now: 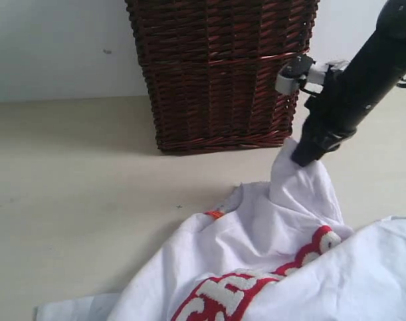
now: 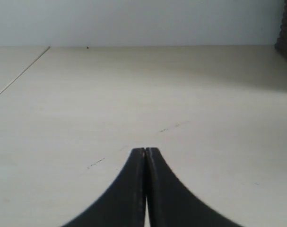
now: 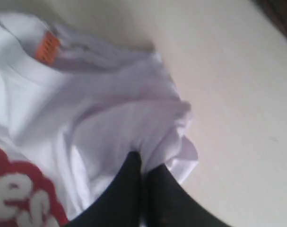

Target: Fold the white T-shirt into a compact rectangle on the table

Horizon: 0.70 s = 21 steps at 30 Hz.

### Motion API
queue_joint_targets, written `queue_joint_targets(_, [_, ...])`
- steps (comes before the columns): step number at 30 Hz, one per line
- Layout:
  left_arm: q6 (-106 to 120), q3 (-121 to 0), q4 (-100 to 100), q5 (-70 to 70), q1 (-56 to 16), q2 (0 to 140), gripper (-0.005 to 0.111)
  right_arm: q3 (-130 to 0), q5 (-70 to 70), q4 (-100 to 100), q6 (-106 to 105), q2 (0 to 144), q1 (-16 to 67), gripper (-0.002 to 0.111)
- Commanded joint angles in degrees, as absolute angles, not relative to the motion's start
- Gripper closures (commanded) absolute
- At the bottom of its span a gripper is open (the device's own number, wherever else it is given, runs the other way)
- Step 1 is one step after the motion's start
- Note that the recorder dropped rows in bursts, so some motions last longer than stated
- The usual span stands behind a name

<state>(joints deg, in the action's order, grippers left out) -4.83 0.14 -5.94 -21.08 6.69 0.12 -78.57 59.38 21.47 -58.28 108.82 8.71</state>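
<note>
The exterior camera sits low at the near side of the desk [image 1: 69, 200], looking across to the wicker basket [image 1: 219, 73] and far wall [image 1: 55, 47]. The left wrist camera skims low over the desk, facing that wall. The right wrist camera peers down, close, onto the white T-shirt [image 3: 100, 123], shared with the exterior view.
</note>
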Motion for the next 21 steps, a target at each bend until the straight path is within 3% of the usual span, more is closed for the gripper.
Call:
queue_joint_targets(1, [-4.7,0.0,-5.7,-20.7,6.9,0.0,0.107,-78.7,60.0,-0.7,-48.4,109.4,8.6,0.108])
queue_joint_targets(5, [-4.7,0.0,-5.7,-20.7,6.9,0.0,0.107,-78.7,57.2,-6.6,-44.5,112.0,8.2,0.099])
queue_joint_targets(10, [-4.7,0.0,-5.7,-20.7,6.9,0.0,0.107,-78.7,52.7,-4.0,-43.4,113.3,8.2,0.064])
queue_joint_targets(13, [-4.7,0.0,-5.7,-20.7,6.9,0.0,0.107,-78.7,51.3,0.0,-42.8,111.6,8.3,0.048])
queue_joint_targets(21, [-4.7,0.0,-5.7,-20.7,6.9,0.0,0.107,-78.7,50.1,15.8,-45.0,106.0,10.1,0.046])
